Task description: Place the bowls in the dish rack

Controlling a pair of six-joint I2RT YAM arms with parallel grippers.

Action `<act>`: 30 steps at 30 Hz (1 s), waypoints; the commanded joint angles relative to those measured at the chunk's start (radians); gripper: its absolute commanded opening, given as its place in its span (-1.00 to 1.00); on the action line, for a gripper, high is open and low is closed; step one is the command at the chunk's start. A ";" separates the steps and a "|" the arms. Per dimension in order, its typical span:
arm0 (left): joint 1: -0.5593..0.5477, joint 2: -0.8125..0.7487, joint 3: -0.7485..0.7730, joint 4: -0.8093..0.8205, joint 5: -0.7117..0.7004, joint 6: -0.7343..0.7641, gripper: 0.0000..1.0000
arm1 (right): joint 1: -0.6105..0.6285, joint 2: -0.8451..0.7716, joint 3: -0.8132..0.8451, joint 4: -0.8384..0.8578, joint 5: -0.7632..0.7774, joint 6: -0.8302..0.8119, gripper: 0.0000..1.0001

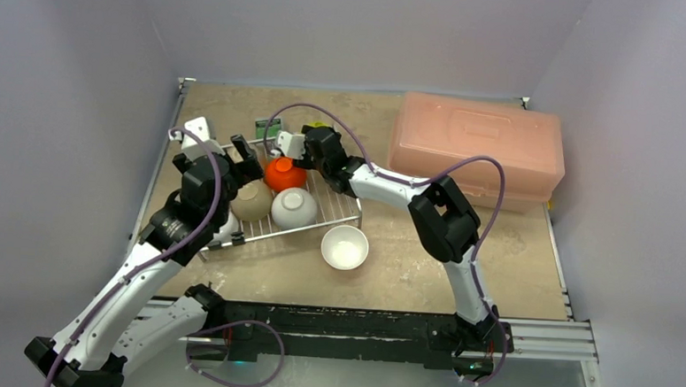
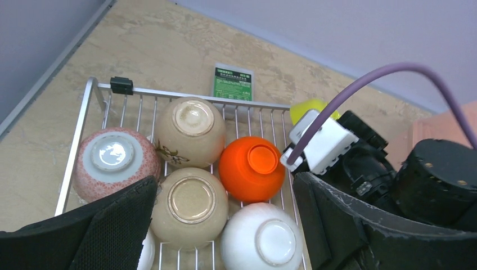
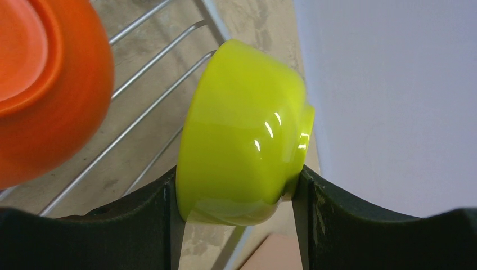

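The dish rack (image 1: 334, 213) holds several bowls upside down: a pink-patterned one (image 2: 115, 163), two beige (image 2: 190, 130) (image 2: 191, 205), an orange one (image 2: 251, 169) and a white one (image 2: 261, 239). My right gripper (image 3: 236, 191) is shut on the lime-green bowl (image 3: 242, 135). It holds the bowl on its side over the rack's far right corner, next to the orange bowl (image 3: 39, 84). My left gripper (image 2: 225, 225) is open and empty, above the rack's far left bowls. Another white bowl (image 1: 345, 247) sits upright on the table in front of the rack.
A pink translucent box (image 1: 475, 147) stands at the back right. A small green card (image 2: 233, 82) lies behind the rack. The two grippers are close together over the rack. Walls close in on the left and behind.
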 commanded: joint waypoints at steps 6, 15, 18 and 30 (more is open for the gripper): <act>0.002 0.028 0.005 0.022 0.028 0.003 0.82 | 0.006 0.037 0.022 -0.004 0.051 -0.055 -0.51; 0.002 0.049 0.013 0.014 0.017 0.003 0.82 | 0.007 0.058 0.013 0.017 0.108 -0.059 -0.02; 0.002 0.049 0.012 0.012 0.007 0.006 0.82 | 0.009 0.043 0.017 -0.006 0.076 -0.023 0.35; 0.003 0.077 -0.005 0.018 0.021 -0.001 0.82 | 0.010 -0.077 0.052 -0.160 -0.109 0.107 0.80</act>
